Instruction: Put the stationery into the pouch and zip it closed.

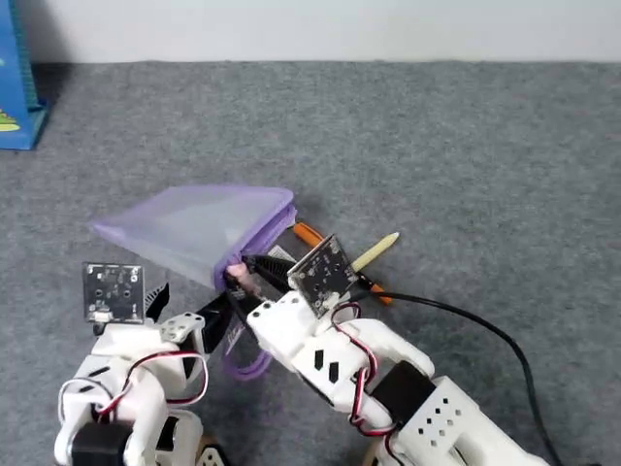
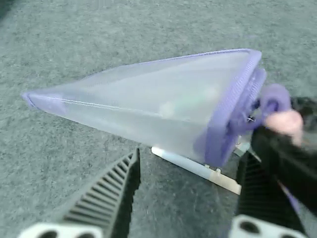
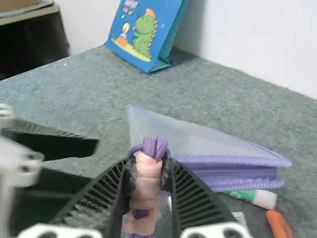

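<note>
Pouch (image 1: 194, 228): purple, see-through, kinda mid table
Right hand (image 3: 147, 173): pinching its pink zip pull (image 2: 282, 121)
Left hand (image 2: 192, 158): wide apart, holding nothing

A plain indoor room, likely a home or small lab corner: grey felt-covered table (image 1: 466, 146) against a white wall (image 1: 340, 29), children's dinosaur book (image 1: 15, 78) standing far left.

Shells: white plastic, left arm (image 1: 126, 388) and right arm (image 1: 388, 388)
Wires (image 1: 184, 374): red, white, black loops; thick black cable (image 1: 485, 330)
Fingers (image 2: 111, 198): black, ribbed
Wrist boards (image 1: 114, 291): square, dark
</note>
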Tool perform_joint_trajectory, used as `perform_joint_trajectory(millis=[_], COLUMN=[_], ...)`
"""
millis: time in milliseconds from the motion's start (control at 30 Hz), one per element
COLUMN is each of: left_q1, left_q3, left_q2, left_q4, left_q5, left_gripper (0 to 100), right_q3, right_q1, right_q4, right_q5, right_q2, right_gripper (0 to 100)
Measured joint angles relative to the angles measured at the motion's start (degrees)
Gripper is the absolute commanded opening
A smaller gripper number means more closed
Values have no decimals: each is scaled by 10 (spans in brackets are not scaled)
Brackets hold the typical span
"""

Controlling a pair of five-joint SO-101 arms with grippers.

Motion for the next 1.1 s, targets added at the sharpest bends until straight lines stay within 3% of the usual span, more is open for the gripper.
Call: perform_joint_trajectory(millis=[200, 433, 700, 1000, 1100], left_q1=[-1, -68, -83, -81, -80], left_q3=[45, 48, 48, 48, 48], left_q2=[0, 0, 0, 0, 0], left_q4=[-34, -40, -40, -40, -40], left_q5=[0, 0, 0, 4, 3], left_gripper=[305, 305, 295, 9, 14], right_q3=[3, 7, 7, 11, 28], right_q1=[-11, -13, -13, -14, -17], right_q4=[9, 13, 28, 29, 29], right_q5=[-1, -1, -1, -1, 14], right_q2=[-2, -2, -2, -1, -1], right_gripper=[8, 8, 8, 8, 8])
